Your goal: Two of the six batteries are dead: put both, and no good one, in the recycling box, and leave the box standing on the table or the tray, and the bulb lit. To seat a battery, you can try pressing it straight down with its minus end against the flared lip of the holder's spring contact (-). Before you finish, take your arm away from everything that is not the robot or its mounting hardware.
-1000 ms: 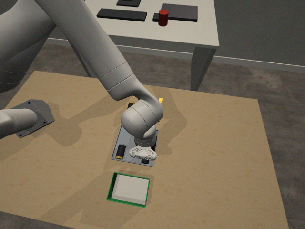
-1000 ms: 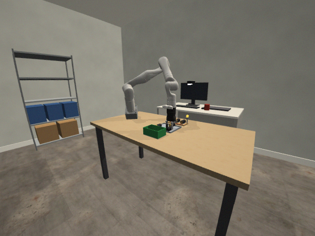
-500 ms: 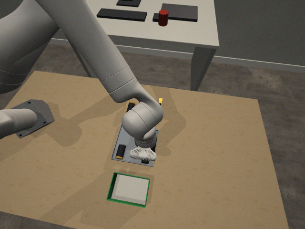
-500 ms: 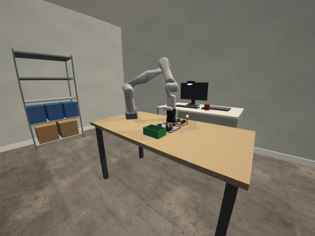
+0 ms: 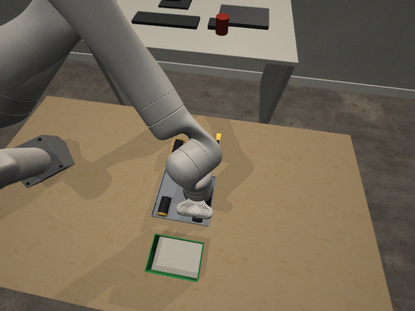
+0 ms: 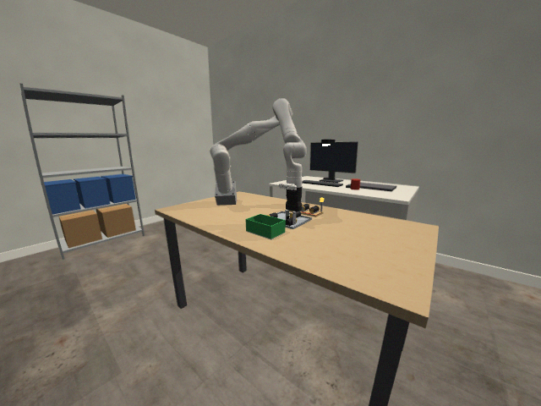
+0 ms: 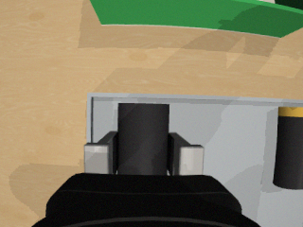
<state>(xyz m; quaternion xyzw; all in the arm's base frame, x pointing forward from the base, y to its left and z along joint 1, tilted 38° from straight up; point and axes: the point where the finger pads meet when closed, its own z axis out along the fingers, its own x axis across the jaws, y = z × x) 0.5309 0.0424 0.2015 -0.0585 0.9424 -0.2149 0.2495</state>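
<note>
My gripper [image 7: 142, 147] [image 6: 292, 213] is down on the grey tray [image 7: 222, 127] [image 5: 167, 189] and shut on a black battery [image 7: 143, 132] [image 5: 197, 219] that lies on it. A second battery [image 7: 291, 151] [image 5: 164, 205] with a yellow end lies on the tray beside it. The green recycling box [image 7: 189, 11] [image 5: 171, 275] [image 6: 264, 226] stands on the table just in front of the tray, and I see nothing in it. Behind the arm is the holder with a battery [image 5: 177, 144] and the yellow lit bulb [image 5: 218, 136] [image 6: 322, 200]. The arm hides the other batteries.
The arm's base [image 5: 43, 157] is bolted to the table's back left. A white desk [image 5: 274, 50] with a red cup [image 5: 222, 23] and a monitor [image 6: 333, 156] stands behind the table. A shelf [image 6: 83, 174] with boxes is at the left wall.
</note>
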